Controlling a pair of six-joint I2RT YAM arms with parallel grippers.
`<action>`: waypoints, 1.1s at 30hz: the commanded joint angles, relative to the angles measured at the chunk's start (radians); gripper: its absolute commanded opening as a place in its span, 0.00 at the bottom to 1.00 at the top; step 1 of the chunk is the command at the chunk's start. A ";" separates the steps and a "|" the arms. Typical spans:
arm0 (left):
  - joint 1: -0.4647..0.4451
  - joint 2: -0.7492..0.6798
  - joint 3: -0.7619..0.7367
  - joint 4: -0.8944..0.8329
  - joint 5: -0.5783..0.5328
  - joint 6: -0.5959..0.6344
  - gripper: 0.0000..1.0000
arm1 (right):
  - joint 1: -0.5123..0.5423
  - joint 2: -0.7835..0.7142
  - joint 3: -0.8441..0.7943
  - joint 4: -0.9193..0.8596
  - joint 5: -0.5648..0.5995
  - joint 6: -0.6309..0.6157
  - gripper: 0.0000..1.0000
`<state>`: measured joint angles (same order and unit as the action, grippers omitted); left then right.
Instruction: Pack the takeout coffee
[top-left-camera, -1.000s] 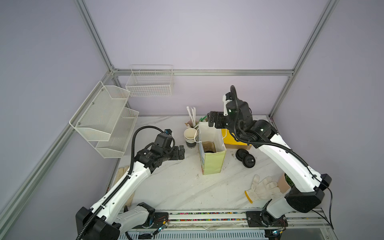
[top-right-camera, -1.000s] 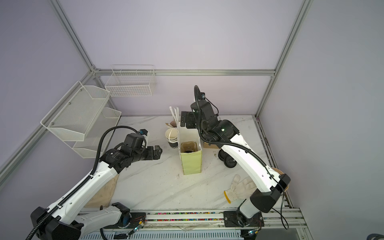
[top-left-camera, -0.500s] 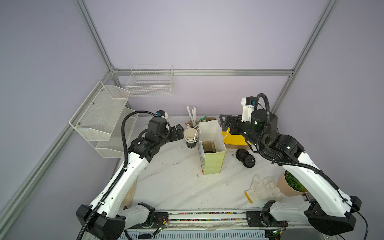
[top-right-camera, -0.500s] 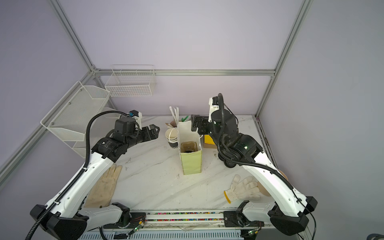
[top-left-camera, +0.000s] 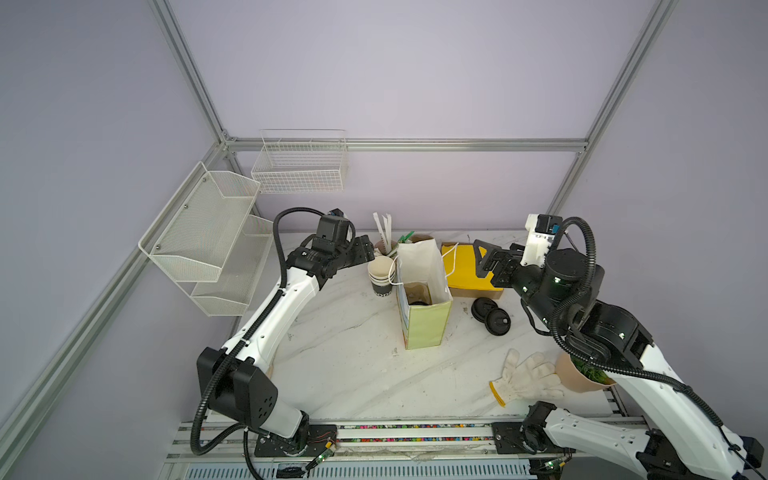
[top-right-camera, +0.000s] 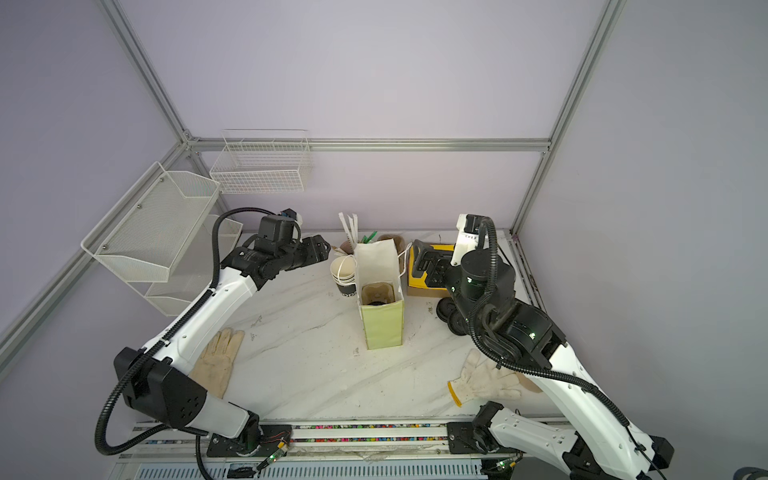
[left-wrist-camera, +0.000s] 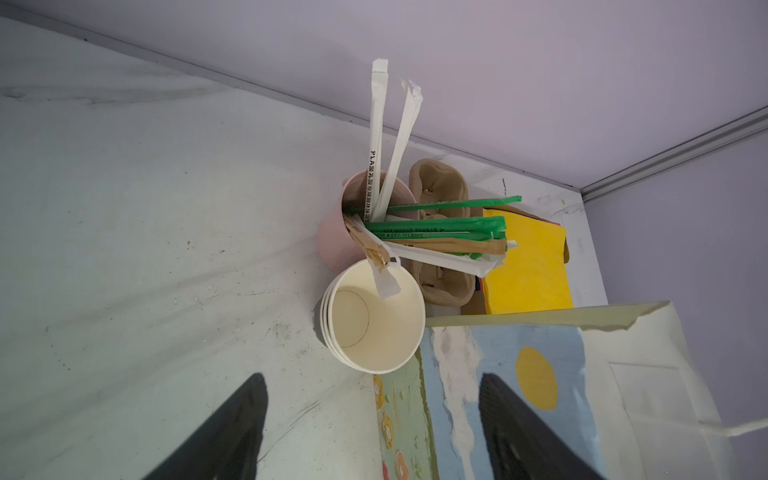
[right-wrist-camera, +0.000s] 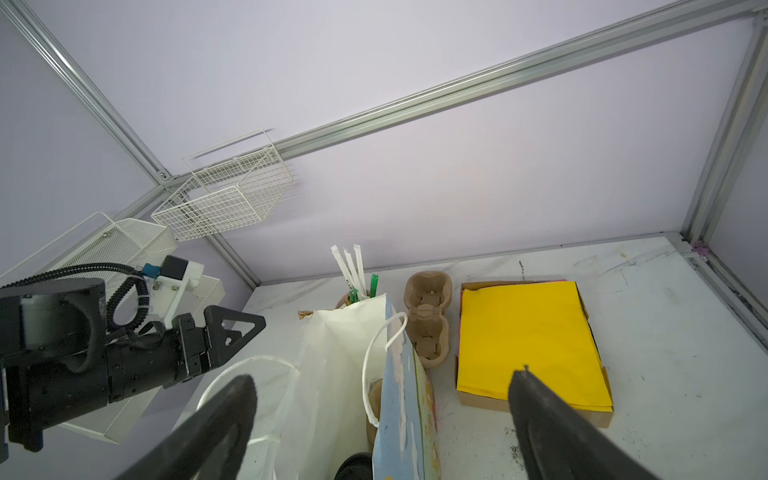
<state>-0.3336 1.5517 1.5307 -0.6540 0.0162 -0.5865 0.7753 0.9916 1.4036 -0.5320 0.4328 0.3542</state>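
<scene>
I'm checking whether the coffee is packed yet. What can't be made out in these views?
Bag: in both top views its walls hide all but a brown holder and something dark in it; coffee or not, unclear.
Lids: in a top view the right arm covers part.
Pot: in a top view the right arm hides part.

My left gripper (left-wrist-camera: 372, 432) is black. Paper bag (left-wrist-camera: 498, 345): blue panel, yellow disc, white streaks, lime-green side. Nested cups (left-wrist-camera: 374, 320): cream inside. Straw wrappers (left-wrist-camera: 436, 226): green, white, brown. Paper stack (left-wrist-camera: 528, 266): yellow. Lids (top-left-camera: 498, 322) at the bag's 3 o'clock: black. Tabletop (left-wrist-camera: 145, 249): grey-veined white.
</scene>
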 joint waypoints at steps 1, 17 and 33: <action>0.013 0.018 0.119 0.027 0.044 -0.003 0.72 | 0.005 -0.024 -0.028 0.022 0.029 0.009 0.97; 0.019 0.185 0.229 0.020 0.078 -0.006 0.51 | 0.005 -0.087 -0.113 0.066 0.011 0.010 0.97; 0.020 0.269 0.305 0.009 0.089 -0.011 0.24 | 0.005 -0.078 -0.133 0.086 -0.021 0.020 0.97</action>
<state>-0.3210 1.8179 1.7168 -0.6598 0.0799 -0.5915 0.7753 0.9154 1.2797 -0.4786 0.4210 0.3618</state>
